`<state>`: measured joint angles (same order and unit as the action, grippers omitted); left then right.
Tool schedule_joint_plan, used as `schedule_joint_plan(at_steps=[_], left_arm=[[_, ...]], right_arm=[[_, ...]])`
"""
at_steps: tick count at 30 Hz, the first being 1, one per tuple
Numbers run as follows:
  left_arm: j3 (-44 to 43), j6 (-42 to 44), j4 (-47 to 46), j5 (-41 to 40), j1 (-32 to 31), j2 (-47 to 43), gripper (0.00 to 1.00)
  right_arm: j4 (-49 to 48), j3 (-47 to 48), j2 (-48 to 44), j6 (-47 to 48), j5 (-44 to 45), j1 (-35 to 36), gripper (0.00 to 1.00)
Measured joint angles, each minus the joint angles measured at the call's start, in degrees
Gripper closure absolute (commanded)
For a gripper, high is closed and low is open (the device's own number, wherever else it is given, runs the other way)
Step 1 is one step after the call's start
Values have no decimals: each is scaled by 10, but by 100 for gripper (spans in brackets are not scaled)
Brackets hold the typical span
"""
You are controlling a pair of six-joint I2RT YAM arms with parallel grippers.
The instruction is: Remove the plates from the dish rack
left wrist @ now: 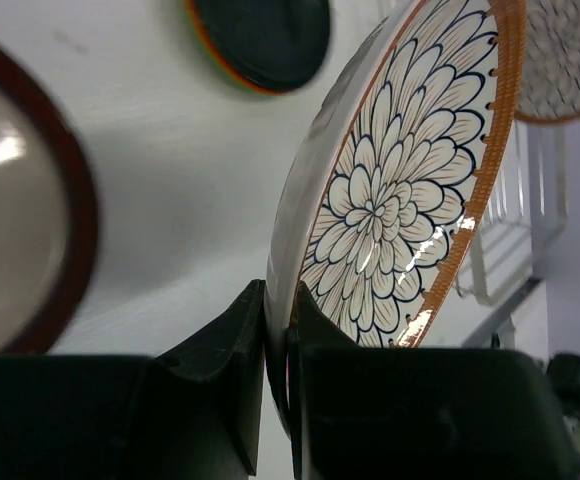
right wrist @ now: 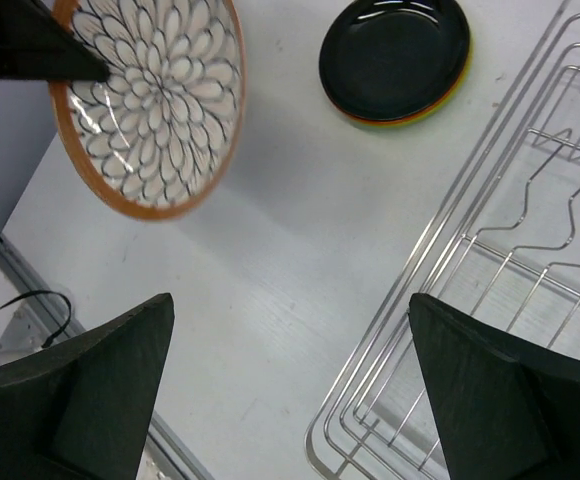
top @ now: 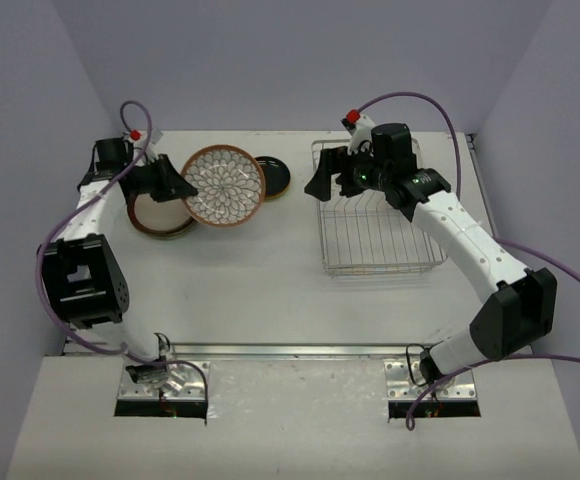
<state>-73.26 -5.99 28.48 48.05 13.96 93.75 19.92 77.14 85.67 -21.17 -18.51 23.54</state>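
My left gripper (top: 167,182) (left wrist: 280,305) is shut on the rim of a white plate with a flower pattern and an orange rim (top: 223,185) (left wrist: 390,180) (right wrist: 150,100), held tilted above the table. A brown-rimmed plate (top: 160,218) (left wrist: 30,200) lies under it to the left. A black plate tops a stack with orange and green rims (top: 271,177) (left wrist: 260,40) (right wrist: 395,55). The silver wire dish rack (top: 375,225) (right wrist: 530,250) shows no plates. My right gripper (top: 322,182) (right wrist: 290,330) is open and empty above the rack's left edge.
The rack's upright prongs (right wrist: 560,210) stand at its far end. The table's metal front edge (top: 290,350) runs along the near side. Purple cables loop beside both arms.
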Motion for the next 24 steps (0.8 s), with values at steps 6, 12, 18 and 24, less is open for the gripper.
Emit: schedule_joint_plan(at_steps=[6,12,18,24], left_arm=[[-103,4,37,-65,113,99,100],[-144,9,64,-103,157,172,100],[-145,7,82,-107,166,215,100],[-145,6,80,-101,177,220,100]], right_arm=[[10,0,0,8,63,-2,1],[18,-2,-1,22,98,-2,1],[23,-5,-1,30,106,-2,1],[25,-5,-1,32,109,-2,1]])
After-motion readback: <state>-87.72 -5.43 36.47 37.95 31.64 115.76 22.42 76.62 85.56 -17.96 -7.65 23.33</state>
